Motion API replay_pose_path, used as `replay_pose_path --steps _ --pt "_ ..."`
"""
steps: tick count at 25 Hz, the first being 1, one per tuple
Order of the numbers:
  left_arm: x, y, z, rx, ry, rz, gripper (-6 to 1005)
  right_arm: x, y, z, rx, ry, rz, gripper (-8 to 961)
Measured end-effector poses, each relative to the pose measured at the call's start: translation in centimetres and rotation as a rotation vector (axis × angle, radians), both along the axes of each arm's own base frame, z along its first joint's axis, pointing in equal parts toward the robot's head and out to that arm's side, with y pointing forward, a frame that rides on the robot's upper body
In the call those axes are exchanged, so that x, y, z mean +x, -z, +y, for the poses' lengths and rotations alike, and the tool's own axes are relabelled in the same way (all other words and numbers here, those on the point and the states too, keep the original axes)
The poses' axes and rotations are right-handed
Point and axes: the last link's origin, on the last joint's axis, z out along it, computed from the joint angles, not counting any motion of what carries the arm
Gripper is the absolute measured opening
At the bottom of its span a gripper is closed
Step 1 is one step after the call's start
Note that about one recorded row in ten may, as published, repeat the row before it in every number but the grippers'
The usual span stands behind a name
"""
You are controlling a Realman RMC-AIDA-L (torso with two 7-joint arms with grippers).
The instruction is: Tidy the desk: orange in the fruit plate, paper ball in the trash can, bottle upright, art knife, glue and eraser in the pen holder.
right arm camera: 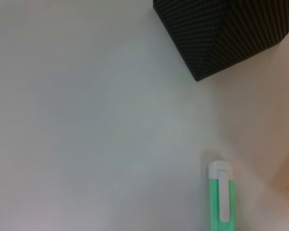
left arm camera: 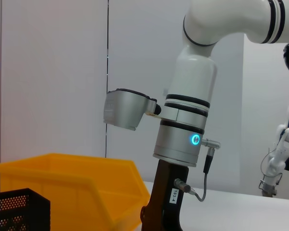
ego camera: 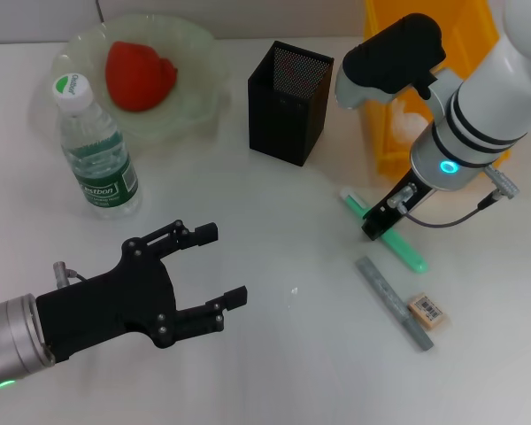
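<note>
The green art knife (ego camera: 385,232) lies directly under the right claw (ego camera: 378,221).

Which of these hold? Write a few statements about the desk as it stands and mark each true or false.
1. The red-orange fruit lies in the pale-green glass plate. True.
2. The clear plastic bottle lies on its side. False: it stands upright.
3. The beige eraser is inside the black mesh pen holder. False: it lies on the desk beside a grey strip.
4. The right gripper is down at the green pen-like tool. True.
5. The left gripper holds something. False: its fingers are open, empty.
</note>
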Motion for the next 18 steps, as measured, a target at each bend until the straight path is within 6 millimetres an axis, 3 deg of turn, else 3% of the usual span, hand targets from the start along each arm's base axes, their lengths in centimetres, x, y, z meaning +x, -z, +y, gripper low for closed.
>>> replay_pose_path --steps 3,7,11,18 --pt "0.0 0.0 0.0 0.0 -0.001 0.001 810 0.0 0.1 -0.1 -0.006 -0.008 -0.008 305" --pt "0.0 0.0 0.0 0.001 -0.003 0.003 810 0.0 0.2 -0.2 -0.008 -0.019 -0.009 166" --pt "0.0 0.0 0.0 0.001 -0.003 0.003 811 -0.1 0.1 -0.2 -0.007 -0.028 -0.003 172" --pt "0.0 0.0 0.2 0.005 -0.001 0.002 811 -2.8 -1.8 -1.1 0.025 -0.102 0.082 181"
